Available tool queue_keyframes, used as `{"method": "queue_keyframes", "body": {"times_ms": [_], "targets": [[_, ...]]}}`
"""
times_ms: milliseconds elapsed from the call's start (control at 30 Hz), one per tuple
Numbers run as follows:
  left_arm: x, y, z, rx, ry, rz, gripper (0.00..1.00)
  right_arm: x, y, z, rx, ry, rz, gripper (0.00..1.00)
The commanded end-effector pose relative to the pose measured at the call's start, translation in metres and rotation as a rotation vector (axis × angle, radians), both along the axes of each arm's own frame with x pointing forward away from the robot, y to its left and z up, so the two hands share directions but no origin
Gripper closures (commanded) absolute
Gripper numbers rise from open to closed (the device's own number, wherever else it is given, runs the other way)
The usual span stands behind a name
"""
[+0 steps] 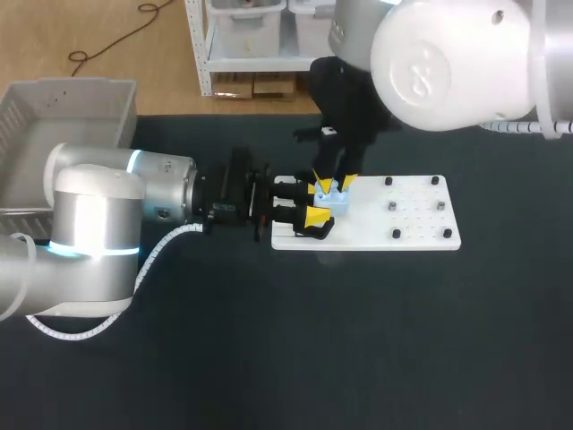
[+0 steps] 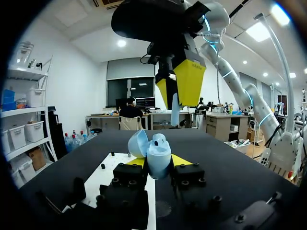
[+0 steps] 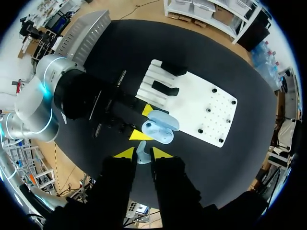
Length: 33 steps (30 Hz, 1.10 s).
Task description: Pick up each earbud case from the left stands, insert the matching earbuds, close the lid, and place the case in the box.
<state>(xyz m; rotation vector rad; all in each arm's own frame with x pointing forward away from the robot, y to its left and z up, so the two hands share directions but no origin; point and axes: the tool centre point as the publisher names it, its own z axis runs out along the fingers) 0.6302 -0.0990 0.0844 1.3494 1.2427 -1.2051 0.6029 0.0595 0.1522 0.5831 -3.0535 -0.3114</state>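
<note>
A light-blue earbud case [image 1: 339, 201] with its lid open is held over the left part of the white board [image 1: 407, 224], my left gripper [image 1: 322, 208] shut on it. In the left wrist view the case [image 2: 158, 158] sits between the yellow tips, lid [image 2: 138, 143] tilted back. Directly above it my right gripper [image 1: 335, 185] points down, shut on a light-blue earbud [image 2: 175, 110]. The right wrist view shows that earbud [image 3: 142, 154] between the fingers, just above the open case [image 3: 158, 129]. Two black stands [image 3: 166, 89] sit on the board's left end.
A grey bin [image 1: 54, 125] stands at the table's far left. The white board [image 3: 201, 112] carries several small black pegs [image 1: 392, 207] on its right half. Dark table surface surrounds the board.
</note>
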Motion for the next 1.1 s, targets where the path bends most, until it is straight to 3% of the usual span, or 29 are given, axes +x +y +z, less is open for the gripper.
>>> {"method": "queue_keyframes", "body": {"times_ms": [33,1100], "targets": [[0.0,0.0,0.0,0.002,0.0,0.0,1.0,0.0,0.0,-0.002,0.002,0.0,0.007,1.0],[0.0,0.0,0.0,0.002,0.0,0.0,1.0,0.012,0.003,-0.02,-0.018,-0.003,-0.027,1.0]]}}
